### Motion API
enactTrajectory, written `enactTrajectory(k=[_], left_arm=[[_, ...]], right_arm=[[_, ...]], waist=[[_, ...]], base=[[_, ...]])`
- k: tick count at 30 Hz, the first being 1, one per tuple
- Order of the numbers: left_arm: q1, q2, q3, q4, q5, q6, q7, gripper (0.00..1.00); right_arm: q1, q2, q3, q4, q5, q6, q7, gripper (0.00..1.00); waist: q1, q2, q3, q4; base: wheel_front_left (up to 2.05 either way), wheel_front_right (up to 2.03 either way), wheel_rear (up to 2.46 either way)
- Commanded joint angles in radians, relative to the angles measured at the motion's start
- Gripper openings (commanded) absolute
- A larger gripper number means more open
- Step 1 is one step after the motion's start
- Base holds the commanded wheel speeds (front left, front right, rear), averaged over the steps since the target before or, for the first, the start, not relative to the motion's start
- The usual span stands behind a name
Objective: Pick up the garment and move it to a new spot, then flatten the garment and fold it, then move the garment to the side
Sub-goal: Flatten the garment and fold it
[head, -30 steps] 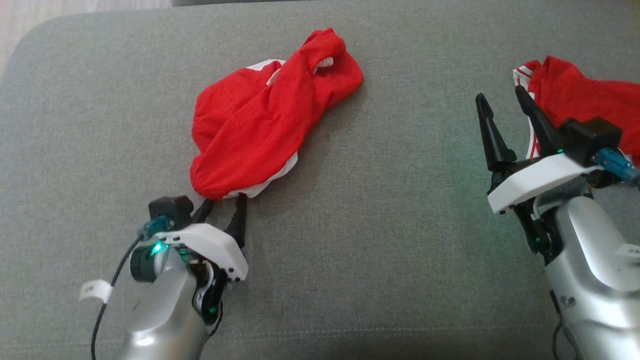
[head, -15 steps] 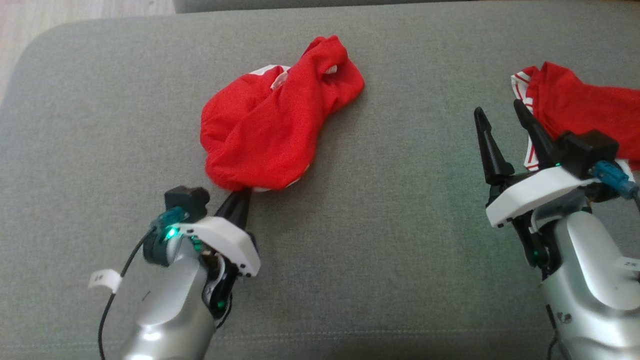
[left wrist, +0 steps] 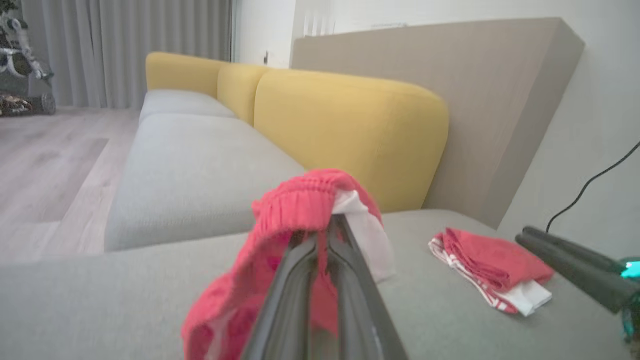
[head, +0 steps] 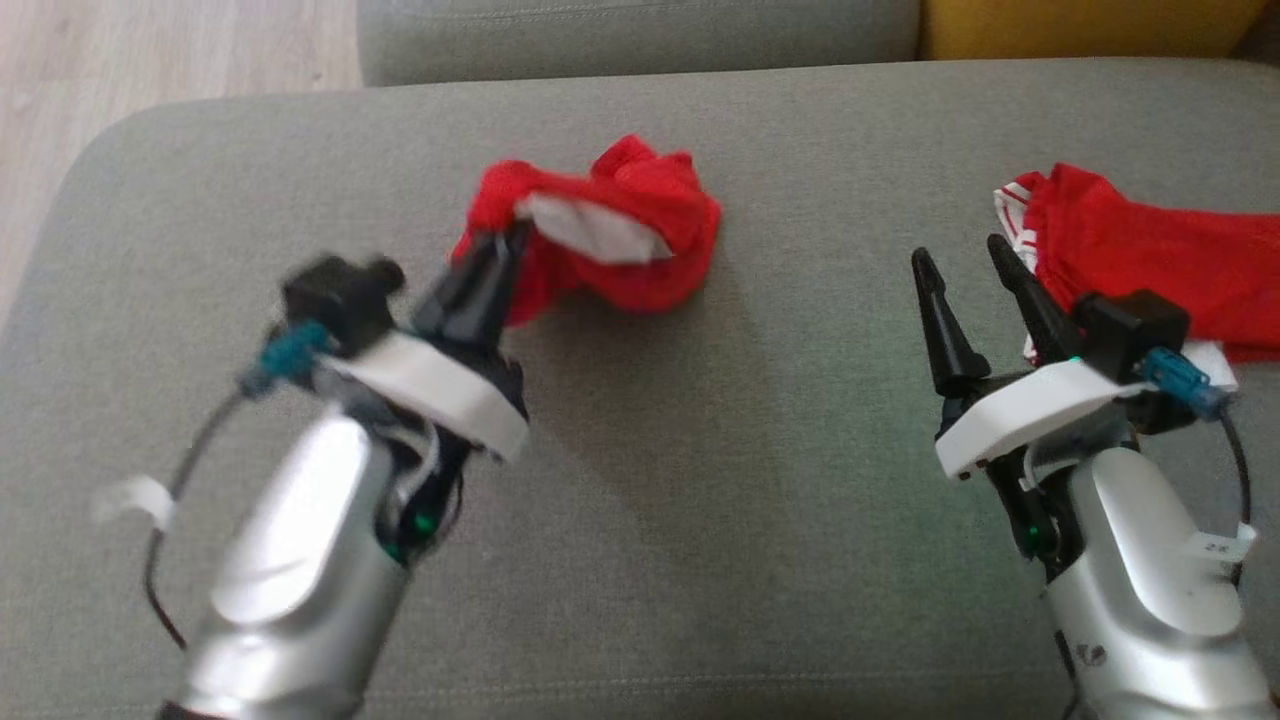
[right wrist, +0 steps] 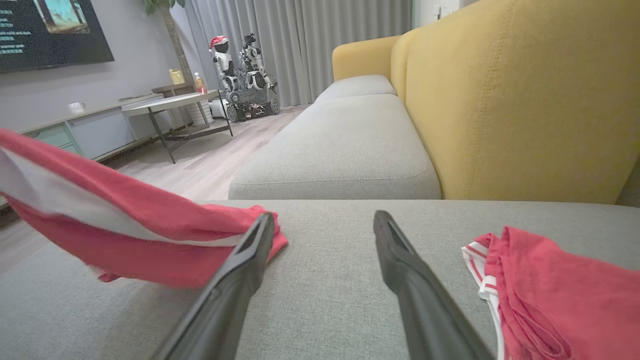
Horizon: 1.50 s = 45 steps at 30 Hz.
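**Inspector:** Surface is a grey sofa seat (head: 700,500), with a yellow backrest (left wrist: 350,135) behind it and wood floor (head: 150,60) at the upper left of the head frame. Where is the garment?

**Operator:** The red garment (head: 620,235) is at the upper middle of the head frame. The left fingers (head: 470,295) are closed together on its elastic edge. In the left wrist view the hem and a white lining drape over the tips

**Inspector:** Why hold it by the edge?

**Operator:** In my judgement, a pinch at the hem lets the bunch hang loose while it is carried to a new spot. One end is raised, and the right wrist view shows the other end resting on the seat

**Inspector:** And the right side?

**Operator:** The right fingers (head: 935,310) stand spread and hold nothing. They are just beside a second red garment (head: 1150,260), which lies well apart from the held one. They are likely kept ready for the flattening

**Inspector:** Stage of the task?

**Operator:** Pick-up is in hand, and flattening and folding are not yet done. The left arm is blurred in the head view, so the grip finding rests on the left wrist view
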Motion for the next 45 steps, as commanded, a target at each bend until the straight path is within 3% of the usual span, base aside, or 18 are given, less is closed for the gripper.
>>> enactTrajectory(k=[1,6,11,15,20,25,29,38,45], left_arm=[[-0.087,0.03,0.048,-0.068,-0.009,0.007,0.01,0.0],[-0.182,0.059,0.107,-0.223,-0.028,0.053,0.095,0.0],[-0.279,0.069,0.081,-0.24,-0.01,0.061,0.205,0.0],[-0.352,0.028,0.025,-0.182,-0.013,0.045,0.273,0.0],[-0.412,-0.041,0.003,-0.14,-0.088,0.034,0.271,0.0],[-0.44,-0.063,0.016,-0.111,-0.17,0.08,0.241,0.0],[-0.336,-0.003,0.028,-0.034,-0.177,0.104,0.265,0.0],[-0.083,0.174,-0.028,0.135,-0.12,0.068,0.269,0.0],[-0.085,0.169,-0.04,0.248,-0.102,0.053,0.174,0.0]], right_arm=[[-0.007,0.009,0.017,-0.027,0.002,-0.001,-0.014,1.0],[-0.014,0.027,0.037,-0.01,0.009,-0.001,-0.029,1.0],[-0.026,0.044,0.061,0.016,0.021,-0.001,-0.049,1.0],[-0.037,0.054,0.08,0.044,0.029,-0.001,-0.066,1.0],[-0.05,0.064,0.087,0.072,0.036,-0.001,-0.083,1.0],[-0.057,0.072,0.096,0.093,0.043,-0.001,-0.094,1.0],[-0.058,0.071,0.092,0.095,0.036,-0.001,-0.095,1.0],[-0.057,0.046,0.085,0.076,0.024,-0.001,-0.073,1.0],[-0.073,0.032,0.086,0.049,0.015,-0.001,-0.052,1.0]], waist=[[0.0,0.0,-0.004,-0.008],[0.0,0.0,-0.012,-0.038],[0.0,0.0,-0.016,-0.076],[0.0,0.0,-0.028,-0.11],[0.0,0.0,-0.042,-0.146],[0.0,0.0,-0.05,-0.167],[0.0,0.0,-0.034,-0.161],[0.0,0.0,0.019,-0.102],[0.0,0.0,0.059,-0.06]], base=[[0.0,0.0,0.0],[0.0,0.0,0.0],[0.0,0.0,0.0],[0.0,0.0,0.0],[0.0,0.0,0.0],[0.0,0.0,0.0],[0.0,0.0,0.0],[0.0,0.0,0.0],[0.0,0.0,0.0]])
